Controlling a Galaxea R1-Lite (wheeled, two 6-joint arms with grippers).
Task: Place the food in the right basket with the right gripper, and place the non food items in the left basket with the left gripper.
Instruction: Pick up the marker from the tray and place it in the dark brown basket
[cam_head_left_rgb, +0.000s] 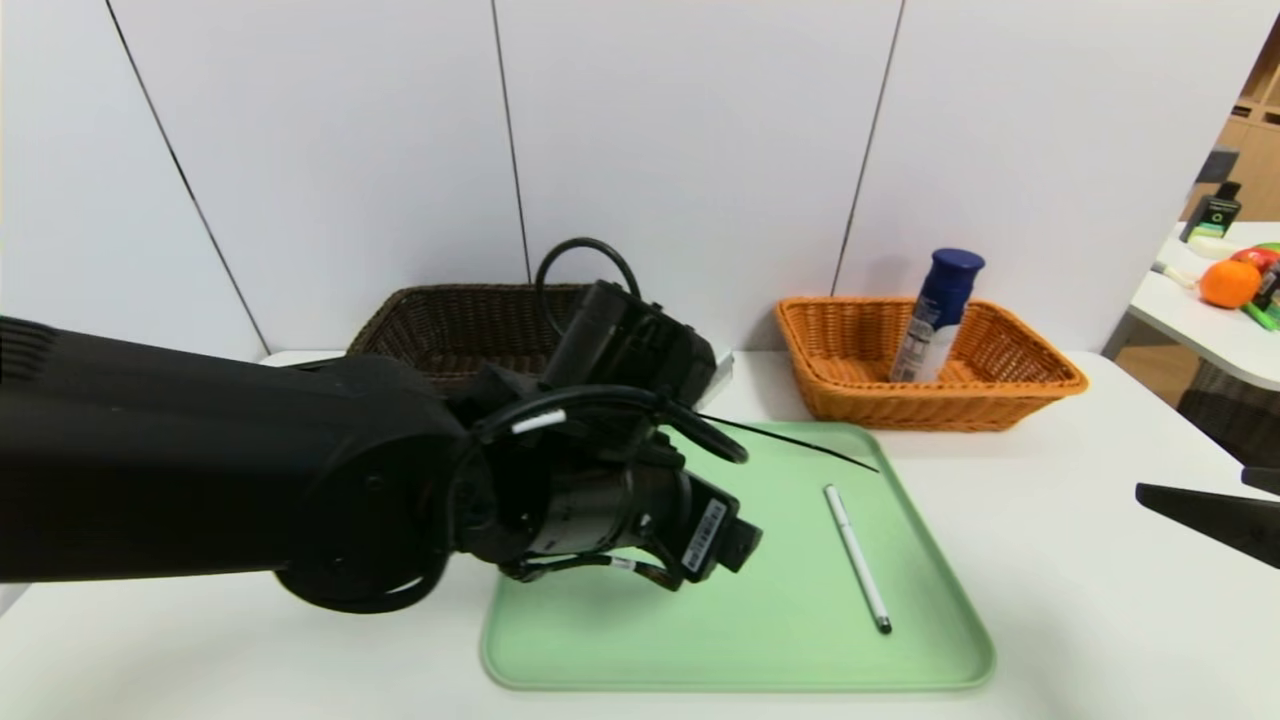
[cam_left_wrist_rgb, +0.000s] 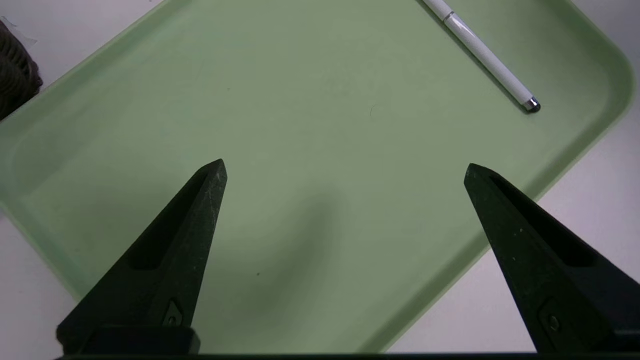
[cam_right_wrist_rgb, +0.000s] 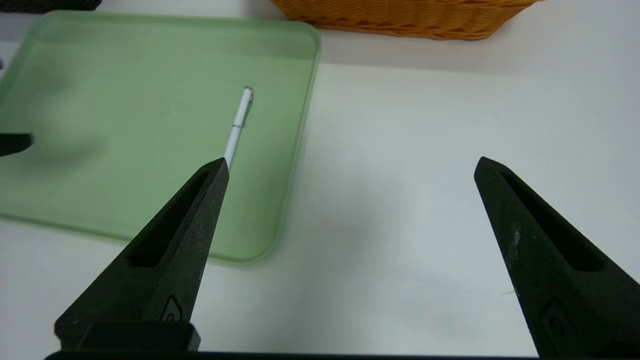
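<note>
Over the green tray (cam_head_left_rgb: 740, 640): my left gripper (cam_left_wrist_rgb: 345, 167), one, spread wide, nothing held. White pen (cam_head_left_rgb: 858, 560), one, on the tray's right side; best gripped across its middle, low and level. Right gripper (cam_right_wrist_rgb: 352, 165): moving, right.

the robot's bulky, smooth black left arm (cam_head_left_rgb: 230, 470) carries looping black cables (cam_head_left_rgb: 590, 395) with white tags and a white barcode label (cam_head_left_rgb: 704, 535). its tapered black left gripper (cam_left_wrist_rgb: 345, 161) has recessed slots and small screws; the pointed black right gripper (cam_right_wrist_rgb: 352, 157) is scuffed.
</note>
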